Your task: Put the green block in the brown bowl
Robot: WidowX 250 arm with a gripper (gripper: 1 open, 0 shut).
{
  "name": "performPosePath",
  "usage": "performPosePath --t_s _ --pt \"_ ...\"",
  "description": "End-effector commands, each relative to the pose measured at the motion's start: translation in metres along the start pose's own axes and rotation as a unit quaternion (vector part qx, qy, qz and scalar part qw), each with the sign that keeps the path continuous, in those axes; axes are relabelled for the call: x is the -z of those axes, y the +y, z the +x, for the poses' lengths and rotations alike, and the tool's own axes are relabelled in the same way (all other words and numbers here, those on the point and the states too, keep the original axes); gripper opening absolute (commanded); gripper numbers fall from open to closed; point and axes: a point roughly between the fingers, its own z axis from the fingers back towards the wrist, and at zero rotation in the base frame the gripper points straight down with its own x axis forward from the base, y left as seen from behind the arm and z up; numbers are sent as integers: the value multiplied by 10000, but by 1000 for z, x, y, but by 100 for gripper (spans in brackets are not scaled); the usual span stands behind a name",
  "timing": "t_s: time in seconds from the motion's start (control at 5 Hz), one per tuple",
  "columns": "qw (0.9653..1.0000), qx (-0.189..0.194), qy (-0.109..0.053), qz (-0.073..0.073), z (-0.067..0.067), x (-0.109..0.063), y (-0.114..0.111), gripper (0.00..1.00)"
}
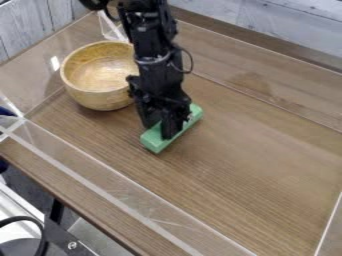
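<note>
The wooden desk (254, 150) fills most of the view, its brown grain running from upper left to lower right, with a clear raised rim (80, 190) along its near edge and a pale plank wall (34, 25) behind it at 10 o'clock.

The black robot arm (147, 35) comes down from 12 o'clock and stands almost upright over the middle of the desk (its upper part runs out of the picture).

At 10 o'clock from the desk's middle sits the brown bowl (83, 92), round, thick-walled, pale inside, upright, with nothing visible in it. It lies just beside the arm, at about 9 o'clock from it, and they do not appear to touch.

The tool (163, 125) points straight down at the end of the arm. Its two dark fingers (147, 118) are closed in on the green block, one on each long side, clamped across its width.

The green block (171, 132) lies flat on the desk near the centre, at about 4 o'clock from the bowl and apart from it. Its long axis runs from 7 o'clock to 1 o'clock, and its near end sticks out below the tool.
</note>
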Motion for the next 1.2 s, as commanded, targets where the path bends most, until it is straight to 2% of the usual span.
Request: performPosePath --t_s 0.0,0.2,0.4,0.6,0.8,1.0 --pt "9987 104 -443 239 16 -44 -3 0" --pt "9970 -335 -607 353 29 -74 15 0" --pt "9926 -872 -663 520 43 -91 47 0" --pt "9833 -1516 -735 688 51 -99 81 0" --pt "9741 -1962 -725 855 50 -94 102 0" --pt "9704 -2091 -779 918 46 -90 114 0"
